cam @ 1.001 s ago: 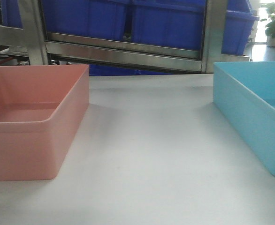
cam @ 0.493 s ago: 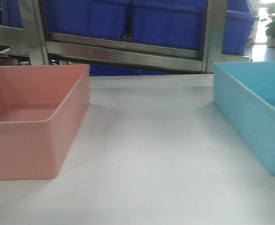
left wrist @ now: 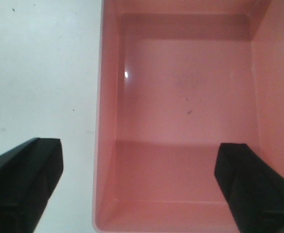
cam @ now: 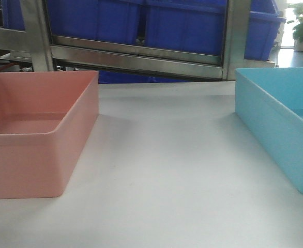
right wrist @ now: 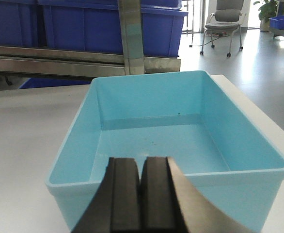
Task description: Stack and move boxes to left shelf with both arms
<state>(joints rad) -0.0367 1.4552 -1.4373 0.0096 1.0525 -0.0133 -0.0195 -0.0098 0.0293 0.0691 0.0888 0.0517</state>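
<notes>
One pink bin point(cam: 38, 155), blue bin point(cam: 275, 129), table point(cam: 162, 170) between

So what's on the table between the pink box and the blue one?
Nothing. In the front-facing view, only bare white tabletop runs between the pink box and the blue box.

The salmon-pink bin point(cam: 32, 150) is plain, with a few dark specks on its floor. The sky-blue bin point(cam: 275, 139) is equally unpatterned. The worktop point(cam: 167, 181) is pale grey-white. Deep blue crates point(cam: 141, 20) fill the silver steel rack point(cam: 141, 58). The left pincer point(left wrist: 142, 189) and right pincer point(right wrist: 142, 199) are black.
</notes>
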